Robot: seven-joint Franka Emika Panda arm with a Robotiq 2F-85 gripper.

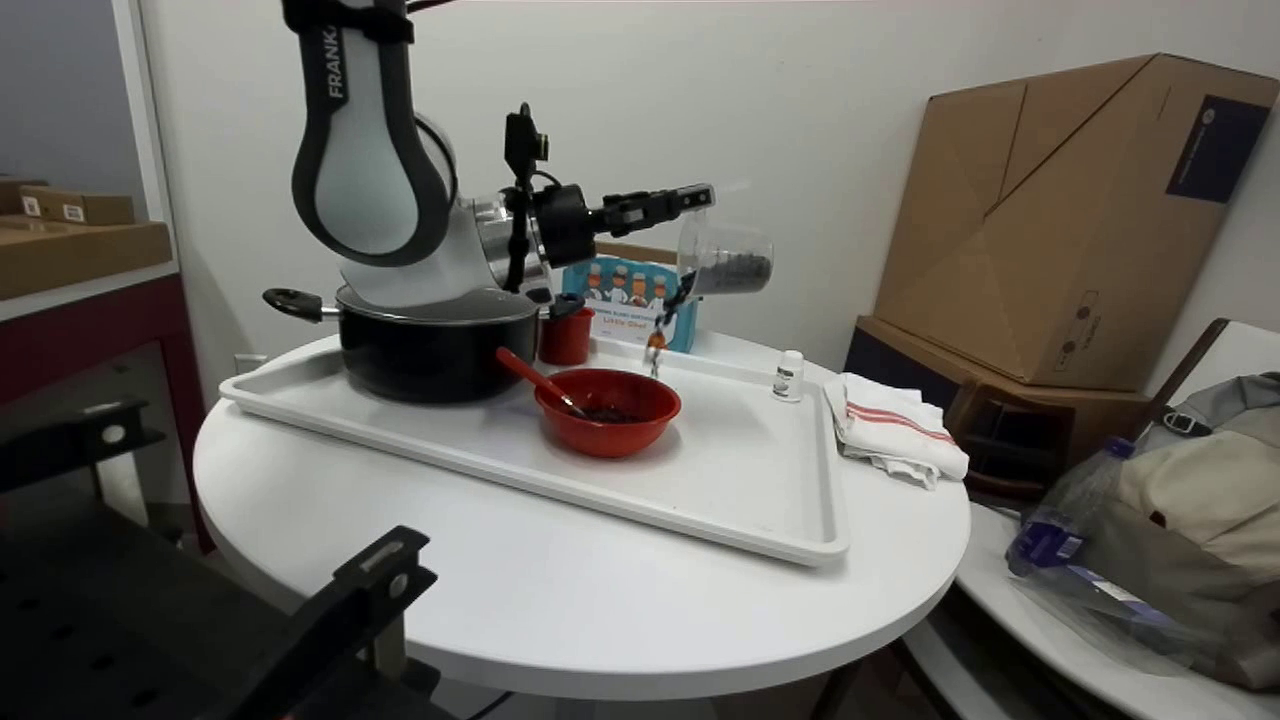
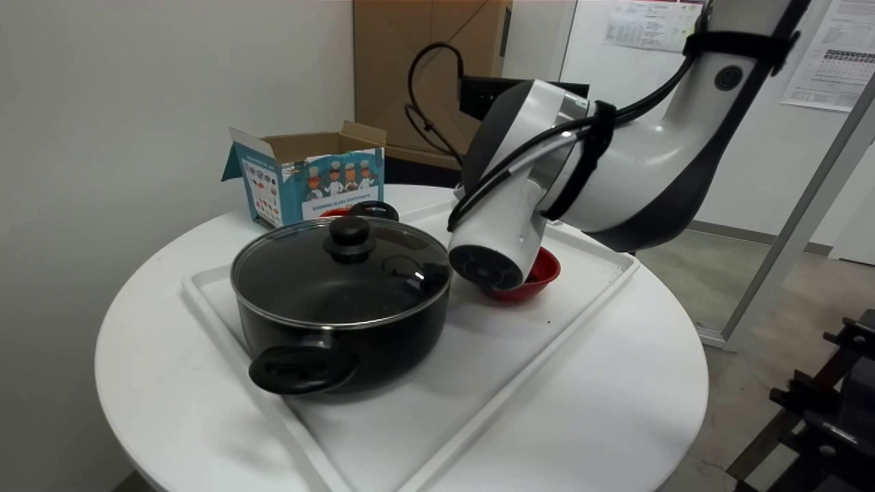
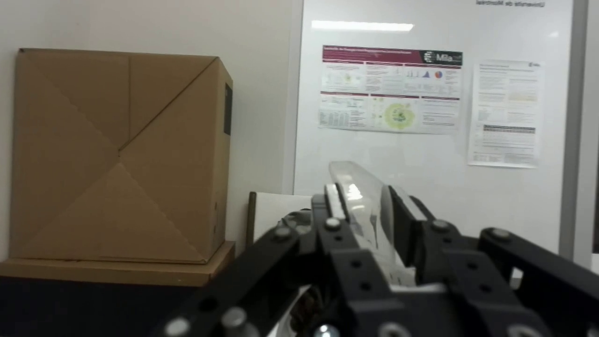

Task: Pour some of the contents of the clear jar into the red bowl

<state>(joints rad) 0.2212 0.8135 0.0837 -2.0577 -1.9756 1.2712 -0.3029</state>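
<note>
- Claw (image 1: 695, 197): gripping the clear jar (image 1: 735, 262), which hangs just below it. Wrist view: fingers (image 3: 323, 210) on either side of see-through material; whether wall or handle, cannot tell.
- Grip sits high, near the mouth end, presumably so the jar can tip without the fingers crossing the flow.
- Jar lies on its side: mouth back toward the arm (image 1: 370, 190), base beyond the claw. Orientation suits a pour into the red bowl (image 1: 605, 438), below the claw and back toward the arm.
- Dark bits (image 1: 672, 308) drop from the mouth; lower end of the stream shows by the bowl's rim. Inside or just past it: cannot tell.
- Tray (image 1: 530, 490) lies under the bowl, likely there for strays. Black lidded pot (image 1: 430, 355) sits behind the claw, apart from the flow.
- Jar, appearance: short, clear, glare in the wrist view; dark grey granular heap along the low side toward the base.
- Bowl, appearance: bright red, shallow, some dark bits inside, red-handled utensil (image 1: 530, 370) leaning over the rim.
- Judgement: pour under way; righting the jar is probably due soon.
</note>
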